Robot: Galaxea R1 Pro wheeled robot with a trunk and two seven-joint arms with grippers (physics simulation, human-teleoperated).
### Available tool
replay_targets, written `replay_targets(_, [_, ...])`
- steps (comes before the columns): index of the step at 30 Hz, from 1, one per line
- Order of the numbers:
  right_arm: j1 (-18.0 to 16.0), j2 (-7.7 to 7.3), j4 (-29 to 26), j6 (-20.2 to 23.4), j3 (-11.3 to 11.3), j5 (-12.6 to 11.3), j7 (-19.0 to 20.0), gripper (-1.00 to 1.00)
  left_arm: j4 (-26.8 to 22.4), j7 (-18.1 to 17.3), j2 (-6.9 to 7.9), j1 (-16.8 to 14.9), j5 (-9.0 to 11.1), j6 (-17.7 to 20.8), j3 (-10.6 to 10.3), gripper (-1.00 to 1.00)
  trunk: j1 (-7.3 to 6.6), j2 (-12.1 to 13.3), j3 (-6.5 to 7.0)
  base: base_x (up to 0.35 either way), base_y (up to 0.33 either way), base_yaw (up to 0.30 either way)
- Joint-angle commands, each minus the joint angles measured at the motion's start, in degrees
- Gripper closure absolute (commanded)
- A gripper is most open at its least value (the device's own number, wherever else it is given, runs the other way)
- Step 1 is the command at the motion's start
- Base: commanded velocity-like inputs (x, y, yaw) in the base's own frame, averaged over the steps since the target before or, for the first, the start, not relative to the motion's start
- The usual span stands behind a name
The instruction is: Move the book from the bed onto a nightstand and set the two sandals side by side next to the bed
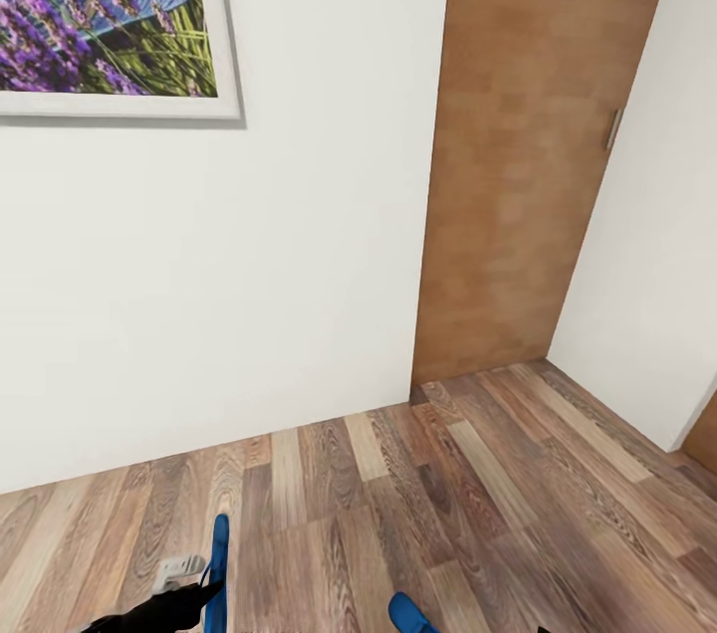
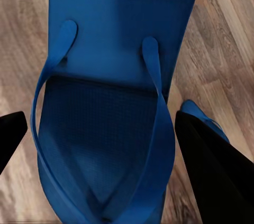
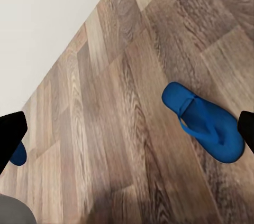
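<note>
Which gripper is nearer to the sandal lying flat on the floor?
Judging by the wrist views, right. The right gripper hangs above the sandal on the floor, fingers spread wide. The left gripper is occupied, holding the other sandal close up between its fingers.

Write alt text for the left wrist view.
A bright blue sandal hangs close between two black fingers, straps facing the camera. Wood-plank floor lies behind, and part of a second blue sandal peeks past a finger.
</note>
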Motion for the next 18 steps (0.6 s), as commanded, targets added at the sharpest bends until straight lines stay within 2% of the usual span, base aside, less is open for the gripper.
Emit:
replay_targets(1, [-0.02,0.0,0.01,0.58,-0.06,-0.41,0.17,-1.0,0.03,-0.2,0.0,-0.04,-0.65,-0.36,0.44,1.0,-0.01,-0.02,-0.06,0.0,0.0,0.044])
replay_targets(7, [-0.02,0.0,0.01,0.58,-0.06,-0.41,0.11,-1.0,0.03,-0.2,0.0,-0.04,-0.65,-0.36,0.44,1.0,-0.01,-0.02,-0.07,0.0,0.0,0.129])
replay_targets(18, [-0.02,0.0,0.01,0.58,-0.06,-0.41,0.17,-1.0,0.03,-0.2,0.0,-0.04,-0.65,-0.36,0.43,1.0,-0.01,-0.02,-0.07,0.0,0.0,0.258])
